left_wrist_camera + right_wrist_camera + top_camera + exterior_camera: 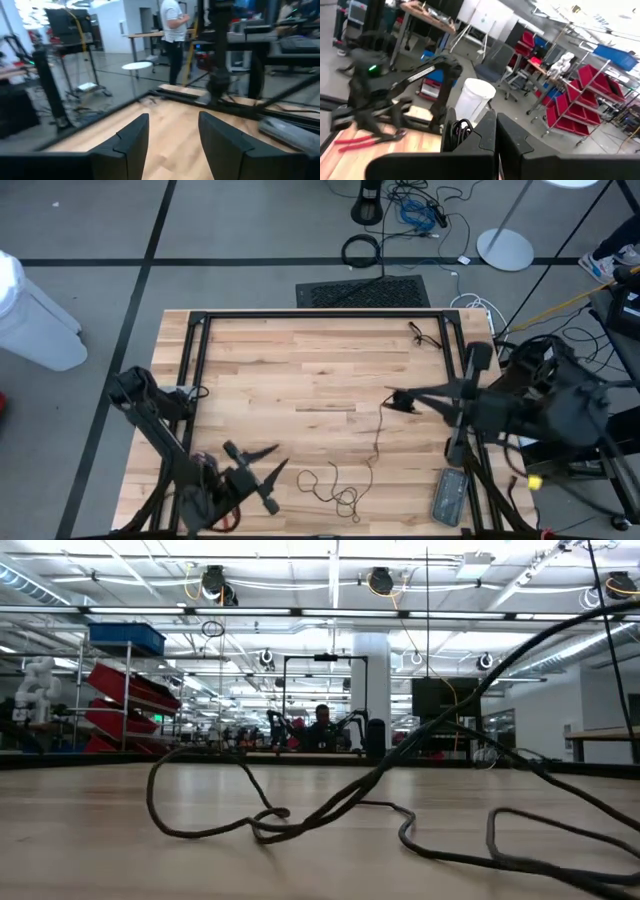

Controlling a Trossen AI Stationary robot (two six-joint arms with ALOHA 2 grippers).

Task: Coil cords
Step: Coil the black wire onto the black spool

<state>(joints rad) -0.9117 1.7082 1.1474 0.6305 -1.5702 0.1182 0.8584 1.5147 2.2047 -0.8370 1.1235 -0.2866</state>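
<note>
One thin black cord (372, 442) lies on the wooden table (300, 370). It runs lengthwise from the middle of the table toward the near edge. Its far end is at the right gripper (398, 399), and its near end makes a few loose loops (335, 490) close to the near edge. In the low view the same cord (300, 815) lies in open curves on the wood and one part rises up to the right. A second small tangle of thin wire (425, 334) lies near the far right corner, well apart from the first cord. A grey flat device (449, 496) lies at the near right edge.

There are two arms. The left gripper (262, 463) is near the front edge, just left of the loops; its fingers (131, 142) are spread apart and hold nothing. The right gripper is above the middle of the table with its fingers (485, 137) pressed together at the cord's far end, which seems to be pinched between them.
</note>
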